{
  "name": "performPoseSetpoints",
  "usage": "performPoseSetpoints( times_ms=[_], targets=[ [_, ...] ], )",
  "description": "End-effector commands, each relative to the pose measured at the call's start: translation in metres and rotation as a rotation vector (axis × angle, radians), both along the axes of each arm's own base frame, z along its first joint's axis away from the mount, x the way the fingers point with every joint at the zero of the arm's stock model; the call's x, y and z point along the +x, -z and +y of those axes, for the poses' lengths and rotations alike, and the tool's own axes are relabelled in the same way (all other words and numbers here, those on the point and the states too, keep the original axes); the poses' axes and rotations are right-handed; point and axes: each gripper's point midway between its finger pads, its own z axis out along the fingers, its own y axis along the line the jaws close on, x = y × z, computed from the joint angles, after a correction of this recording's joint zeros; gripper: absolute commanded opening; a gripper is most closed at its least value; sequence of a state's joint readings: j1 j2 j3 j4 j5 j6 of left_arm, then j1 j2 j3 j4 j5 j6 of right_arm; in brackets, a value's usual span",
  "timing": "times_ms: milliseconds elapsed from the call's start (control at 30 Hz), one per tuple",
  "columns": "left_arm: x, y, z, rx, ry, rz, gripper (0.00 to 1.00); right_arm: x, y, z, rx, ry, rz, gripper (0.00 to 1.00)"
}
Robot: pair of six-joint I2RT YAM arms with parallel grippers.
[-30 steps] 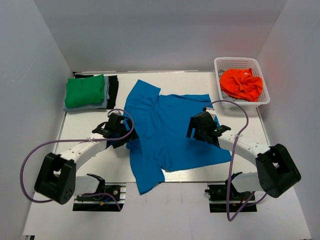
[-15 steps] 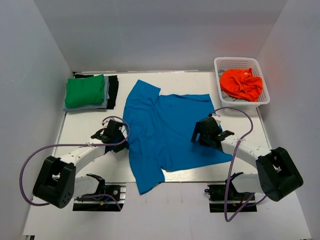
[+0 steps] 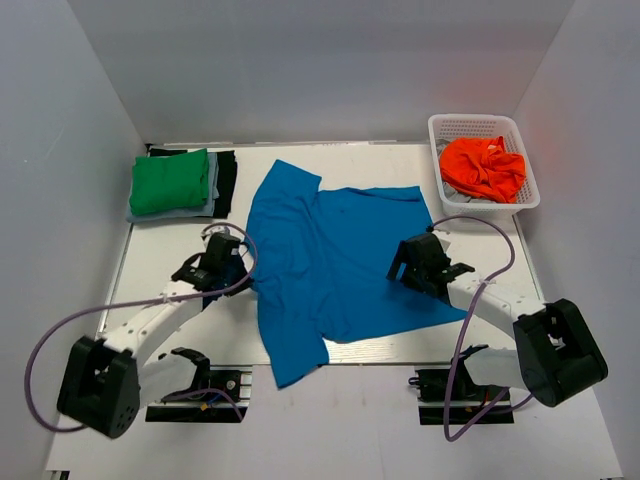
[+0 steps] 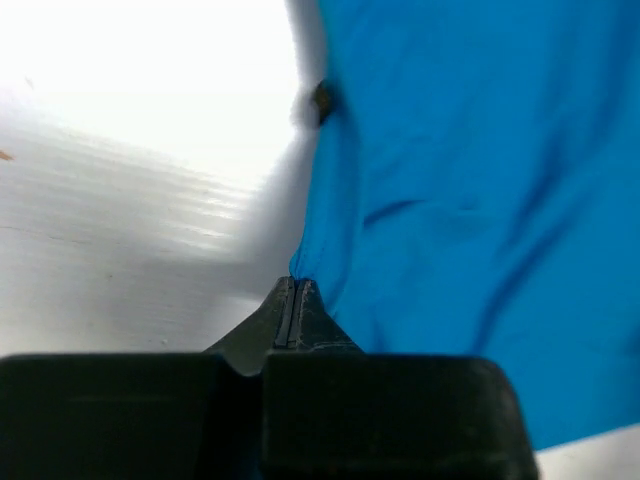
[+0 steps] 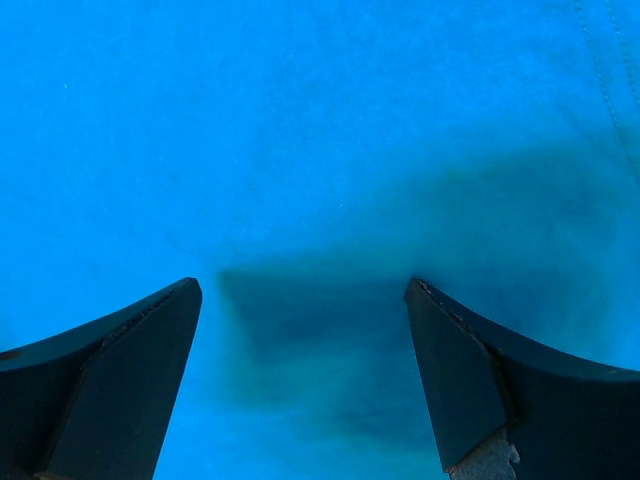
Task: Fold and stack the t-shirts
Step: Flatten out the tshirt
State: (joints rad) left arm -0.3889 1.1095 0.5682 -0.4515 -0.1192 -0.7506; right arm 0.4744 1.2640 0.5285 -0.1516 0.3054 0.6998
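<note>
A blue t-shirt point(image 3: 330, 260) lies spread on the white bench point(image 3: 165, 245), its lower sleeve hanging over the near edge. The left hand point(image 4: 297, 295) is closed at the shirt's left edge; whether it nips cloth is unclear. The right hand point(image 5: 300, 380) hovers wide open over the shirt's right side. A green t-shirt point(image 3: 170, 180) tops the far-left stack; an orange t-shirt point(image 3: 482, 167) fills the basket point(image 3: 470, 121).

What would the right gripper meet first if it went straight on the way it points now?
Most likely the blue t-shirt: the right gripper has its jaws open and points down at the cloth, with its shadow just ahead. How near it is remains unclear.
</note>
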Motion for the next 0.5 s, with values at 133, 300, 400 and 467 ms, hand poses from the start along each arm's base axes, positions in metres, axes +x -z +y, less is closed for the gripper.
performPoseSetpoints(
  times_ms=[133, 300, 400, 467],
  targets=[
    [-0.001, -0.063, 0.014, -0.033, -0.081, -0.157, 0.00, -0.034, 0.031, -0.026, -0.043, 0.042, 0.146, 0.90],
    [-0.023, -0.047, 0.059, 0.091, -0.329, -0.081, 0.00, -0.033, 0.032, -0.019, 0.000, 0.014, 0.149, 0.90],
    [-0.037, -0.035, 0.081, 0.179, -0.464, 0.002, 0.00, -0.029, 0.029, -0.017, 0.012, 0.009, 0.142, 0.90],
    [-0.040, -0.038, 0.090, 0.232, -0.505, 0.021, 0.43, -0.026, 0.025, -0.016, 0.007, -0.005, 0.132, 0.90]
  ],
)
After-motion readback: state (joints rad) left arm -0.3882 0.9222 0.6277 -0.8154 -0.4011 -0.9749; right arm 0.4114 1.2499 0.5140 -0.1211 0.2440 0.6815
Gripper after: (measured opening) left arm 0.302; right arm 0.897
